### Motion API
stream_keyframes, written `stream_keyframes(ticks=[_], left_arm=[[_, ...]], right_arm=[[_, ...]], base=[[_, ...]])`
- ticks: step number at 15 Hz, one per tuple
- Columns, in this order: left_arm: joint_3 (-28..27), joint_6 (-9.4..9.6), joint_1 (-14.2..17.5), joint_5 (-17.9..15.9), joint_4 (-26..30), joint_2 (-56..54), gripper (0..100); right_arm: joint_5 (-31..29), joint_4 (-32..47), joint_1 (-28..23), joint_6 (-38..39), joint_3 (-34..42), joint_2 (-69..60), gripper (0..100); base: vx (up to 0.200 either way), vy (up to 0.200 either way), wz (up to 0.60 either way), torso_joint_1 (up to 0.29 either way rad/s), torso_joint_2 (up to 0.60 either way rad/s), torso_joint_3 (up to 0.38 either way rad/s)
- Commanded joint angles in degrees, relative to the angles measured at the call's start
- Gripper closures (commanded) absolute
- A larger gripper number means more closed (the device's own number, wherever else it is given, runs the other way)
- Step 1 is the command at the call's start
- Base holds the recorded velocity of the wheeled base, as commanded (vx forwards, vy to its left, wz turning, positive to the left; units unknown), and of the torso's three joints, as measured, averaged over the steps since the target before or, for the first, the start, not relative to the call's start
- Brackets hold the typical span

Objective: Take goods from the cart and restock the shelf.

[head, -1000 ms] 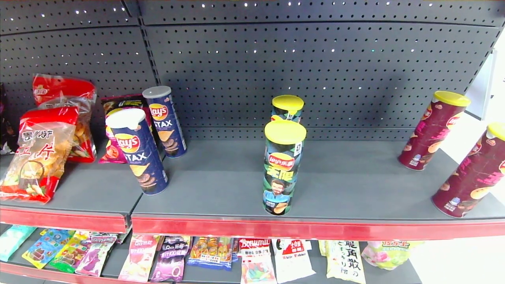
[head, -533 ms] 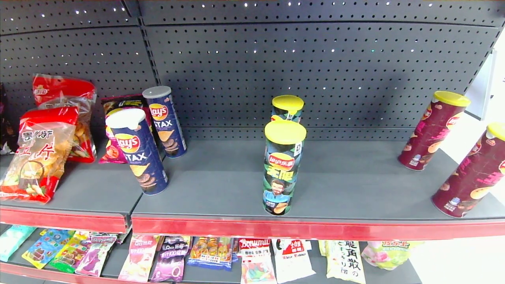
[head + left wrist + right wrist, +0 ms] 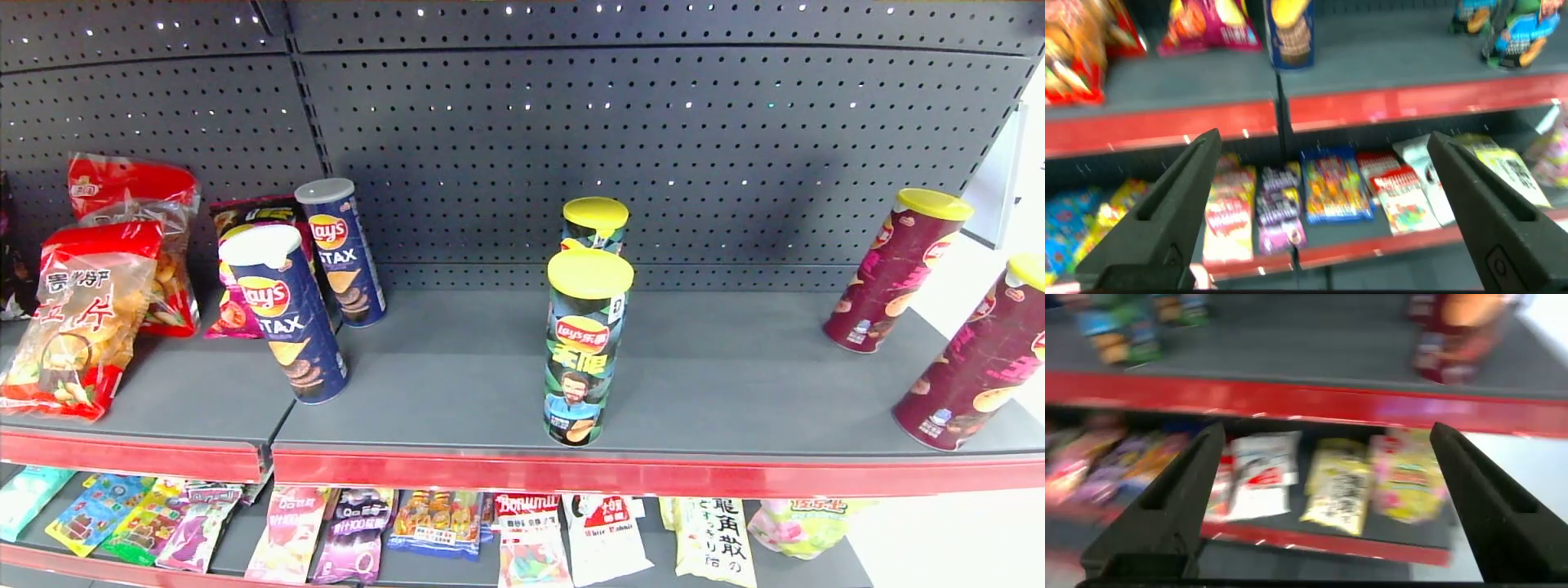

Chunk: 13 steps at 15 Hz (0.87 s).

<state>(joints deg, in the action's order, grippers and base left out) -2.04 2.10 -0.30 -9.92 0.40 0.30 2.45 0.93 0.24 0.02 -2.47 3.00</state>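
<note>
Behind the green can (image 3: 584, 351) a twin can (image 3: 595, 222) hides

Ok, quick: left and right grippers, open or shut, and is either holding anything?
Left gripper: open, holding nothing.
Right gripper: open, holding nothing.

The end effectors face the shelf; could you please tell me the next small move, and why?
Probably draw back to fetch goods: the left end effector and right end effector are open and empty, while the grey metal shelf has bare room beside the yellow-lidded green can.
</note>
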Motion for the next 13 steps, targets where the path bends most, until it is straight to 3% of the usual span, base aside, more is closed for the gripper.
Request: stream_keyframes(ticks=[1, 4, 6, 13], left_arm=[[2.04, 1.33, 0.04, 0.26, -3.30, -0.30, 0], [2.04, 1.51, 0.04, 0.43, -2.95, -0.30, 0], [2.04, 1.33, 0.04, 4.21, -2.95, -0.30, 0], [2.04, 1.07, 0.04, 4.47, -2.95, -0.30, 0]], right_arm=[[-2.45, -2.77, -0.07, -2.75, 1.77, -2.82, 0], [2.12, -0.93, -0.07, -3.01, 2.39, -2.82, 0], [0.89, -0.84, -0.07, 0.24, 2.47, -2.82, 0], [-0.60, -0.84, -0.07, -0.02, 2.47, -2.82, 0]], base=[[0.000, 0.000, 0.00, 0.000, 0.00, 0.000], [0.000, 0.000, 0.00, 0.000, 0.00, 0.000], [0.000, 0.000, 0.00, 0.000, 0.00, 0.000], [0.000, 0.000, 0.00, 0.000, 0.00, 0.000]])
